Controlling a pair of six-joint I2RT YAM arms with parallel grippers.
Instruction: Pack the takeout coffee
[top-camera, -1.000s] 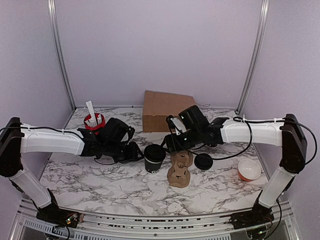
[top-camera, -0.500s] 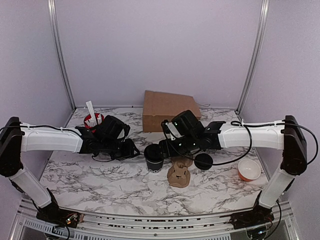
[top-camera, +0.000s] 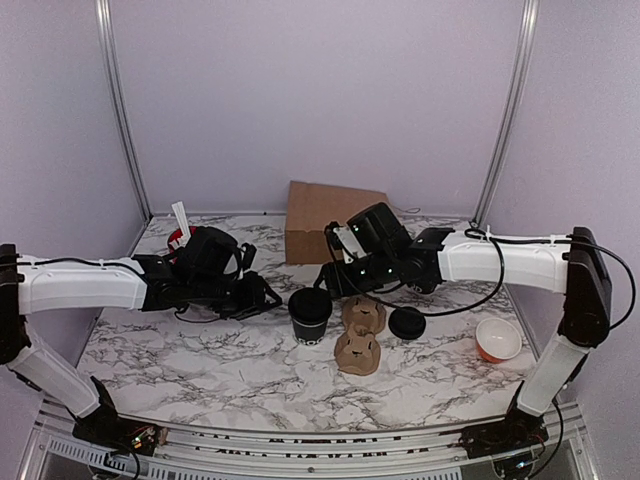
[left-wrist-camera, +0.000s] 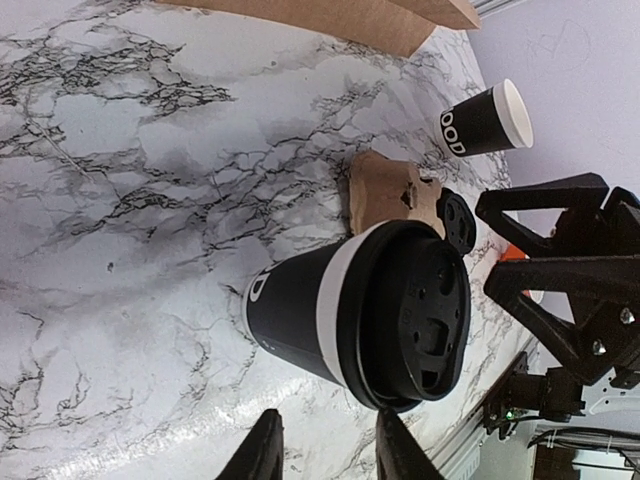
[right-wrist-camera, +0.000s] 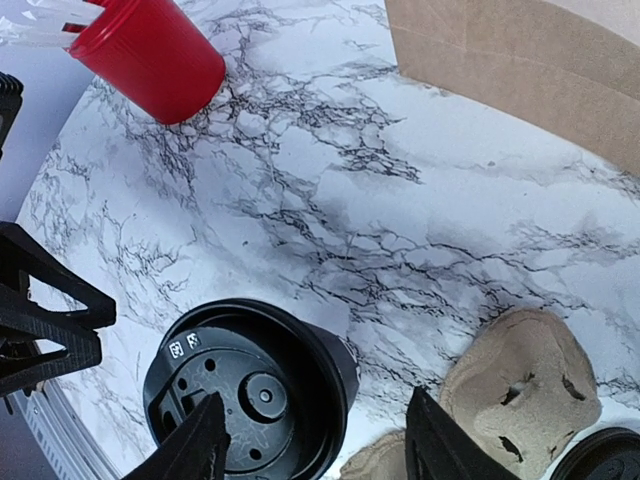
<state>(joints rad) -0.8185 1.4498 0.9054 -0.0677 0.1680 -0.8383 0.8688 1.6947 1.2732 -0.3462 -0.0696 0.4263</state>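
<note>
The takeout coffee (top-camera: 310, 315), a small black paper cup with a black lid, stands upright mid-table. In the left wrist view (left-wrist-camera: 360, 310) a white band shows under its lid. My left gripper (top-camera: 262, 298) is open and empty just left of the cup, apart from it (left-wrist-camera: 328, 455). My right gripper (top-camera: 335, 280) is open and empty, hovering behind and above the cup's right side; in the right wrist view (right-wrist-camera: 325, 445) the lid (right-wrist-camera: 240, 395) lies below between its fingers. A brown paper bag (top-camera: 330, 220) stands at the back.
A cardboard cup carrier (top-camera: 358, 335) lies right of the cup, and a loose black lid (top-camera: 407, 323) lies beside the carrier. A second black cup with a white rim (left-wrist-camera: 485, 120) stands farther off. A red cup with white sticks (top-camera: 185, 240) is back left, and an orange bowl (top-camera: 497, 340) is at the right.
My left gripper has risen a little, staying just left of the cup. My right gripper has risen slightly, staying near the cup's lid. The cup has stayed put.
</note>
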